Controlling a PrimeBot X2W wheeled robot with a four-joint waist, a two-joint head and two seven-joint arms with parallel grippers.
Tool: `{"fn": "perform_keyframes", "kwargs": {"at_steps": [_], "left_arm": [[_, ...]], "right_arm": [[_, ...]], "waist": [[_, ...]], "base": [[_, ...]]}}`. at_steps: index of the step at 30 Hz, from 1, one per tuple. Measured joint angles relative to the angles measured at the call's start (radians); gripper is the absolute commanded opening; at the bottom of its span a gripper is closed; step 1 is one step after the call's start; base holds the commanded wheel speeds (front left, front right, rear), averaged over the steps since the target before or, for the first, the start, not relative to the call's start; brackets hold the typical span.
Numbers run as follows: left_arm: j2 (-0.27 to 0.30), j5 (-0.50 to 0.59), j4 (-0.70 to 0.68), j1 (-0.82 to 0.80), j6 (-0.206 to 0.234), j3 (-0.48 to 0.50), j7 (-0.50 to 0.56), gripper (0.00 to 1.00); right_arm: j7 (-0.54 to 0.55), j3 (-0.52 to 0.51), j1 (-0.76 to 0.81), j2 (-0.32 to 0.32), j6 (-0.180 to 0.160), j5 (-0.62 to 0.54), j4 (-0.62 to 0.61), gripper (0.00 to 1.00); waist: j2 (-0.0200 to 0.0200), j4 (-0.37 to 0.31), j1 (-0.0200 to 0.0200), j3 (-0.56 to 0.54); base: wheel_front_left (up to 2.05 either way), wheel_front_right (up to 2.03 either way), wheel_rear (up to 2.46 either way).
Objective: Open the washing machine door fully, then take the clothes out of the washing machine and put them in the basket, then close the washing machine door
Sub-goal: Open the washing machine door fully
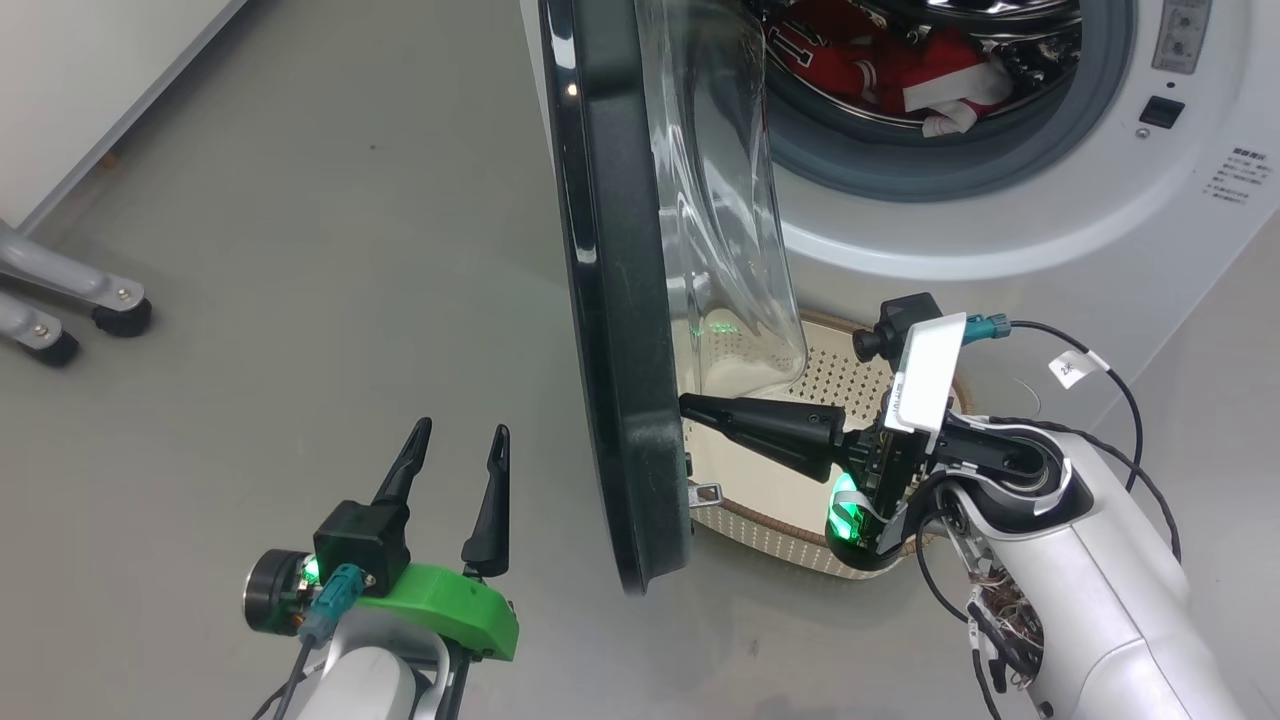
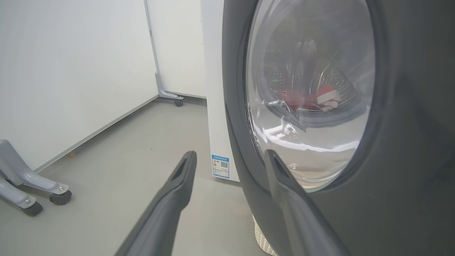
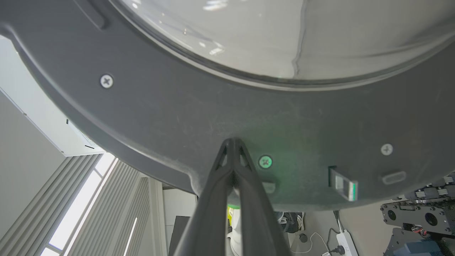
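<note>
The washing machine door (image 1: 610, 300) stands partly open, edge-on to the head view, its glass bowl (image 1: 730, 200) facing the drum. My right gripper (image 1: 688, 408) is shut with nothing in it, tips pressed against the door's inner dark rim (image 3: 233, 140) near its lower edge. My left gripper (image 1: 462, 432) is open on the door's outer side, a little apart from it; its right finger (image 2: 284, 185) lies close to the black rim (image 2: 241, 135). Red clothes (image 1: 880, 60) lie in the washing machine (image 1: 1000, 220) drum. The basket (image 1: 850, 375) sits on the floor below the opening, partly hidden by my right arm.
Grey caster legs (image 1: 70, 300) of a stand are at the far left by the white wall. Open grey floor lies left of the door. A latch tab (image 3: 343, 183) juts from the door's inner rim. A blue label (image 2: 220, 166) marks the machine's side.
</note>
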Motion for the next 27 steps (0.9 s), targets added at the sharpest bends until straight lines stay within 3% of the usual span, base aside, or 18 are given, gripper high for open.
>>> {"fn": "perform_keyframes", "kwargs": {"at_steps": [15,27], "left_arm": [[0.000,0.000,-0.002,0.009,0.000,-0.004,0.000,1.00],[0.000,0.000,-0.007,0.011,0.000,0.005,0.000,1.00]], "right_arm": [[-0.072,0.077,0.025,0.001,0.001,0.063,-0.035,0.00],[-0.175,-0.001,0.073,0.005,0.032,0.078,-0.063,0.00]], "waist": [[0.0000,0.018,0.0000,-0.012],[0.0000,0.006,0.0000,-0.015]], "base": [[0.00,0.00,0.00],[0.00,0.00,0.00]]}}
